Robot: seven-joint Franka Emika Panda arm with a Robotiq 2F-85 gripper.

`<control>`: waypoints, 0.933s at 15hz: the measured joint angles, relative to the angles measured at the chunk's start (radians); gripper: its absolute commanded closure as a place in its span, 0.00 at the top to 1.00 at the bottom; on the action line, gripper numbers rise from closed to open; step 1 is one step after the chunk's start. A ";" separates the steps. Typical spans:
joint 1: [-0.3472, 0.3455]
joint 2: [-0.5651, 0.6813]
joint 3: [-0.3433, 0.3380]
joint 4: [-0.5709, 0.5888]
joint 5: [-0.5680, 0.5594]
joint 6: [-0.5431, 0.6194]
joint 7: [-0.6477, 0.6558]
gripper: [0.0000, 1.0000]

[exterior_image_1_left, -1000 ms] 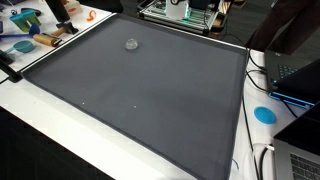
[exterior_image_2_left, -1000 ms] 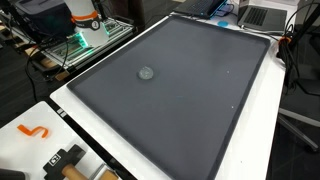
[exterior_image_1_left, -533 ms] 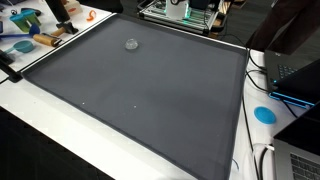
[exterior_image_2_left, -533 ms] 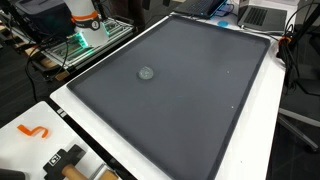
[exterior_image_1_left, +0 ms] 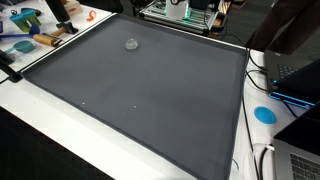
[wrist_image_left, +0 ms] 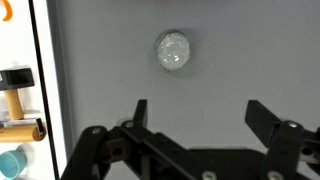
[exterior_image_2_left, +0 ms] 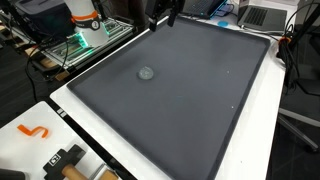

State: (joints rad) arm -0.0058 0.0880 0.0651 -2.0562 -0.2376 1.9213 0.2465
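End effector (wrist_image_left: 197, 108): fingers wide apart, nothing between them. It hovers over the grey mat (wrist_image_left: 250, 70), and in an exterior view it sits at the mat's far edge (exterior_image_2_left: 160, 14). The nearest thing is a small clear round blob (wrist_image_left: 173, 51), alone on the mat, ahead of the fingertips and slightly off the midline between them. It shows in both exterior views, near the mat edge on the robot's side (exterior_image_1_left: 132, 44) (exterior_image_2_left: 147, 73). My read: line the blob up dead centre between the fingers before going down, then descend straight. Stop the tips just shy of the mat so they don't drag or bunch it. Close slowly, since a small round thing will likely roll or squirt out of a fast pinch. It's translucent, so height is hard to judge from the wrist view; cross-check against the exterior views. The wooden-handled tools (wrist_image_left: 15, 100) on the white surface (wrist_image_left: 15, 40) are well apart, so no clearance worry.
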 measured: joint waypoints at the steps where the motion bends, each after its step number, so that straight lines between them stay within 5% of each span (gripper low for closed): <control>1: 0.007 0.014 0.000 -0.001 -0.002 0.011 0.023 1.00; 14: 0.105 0.086 -0.001 -0.032 -0.154 0.036 0.339 1.00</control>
State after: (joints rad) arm 0.0989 0.1737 0.0641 -2.0879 -0.3920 1.9578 0.5860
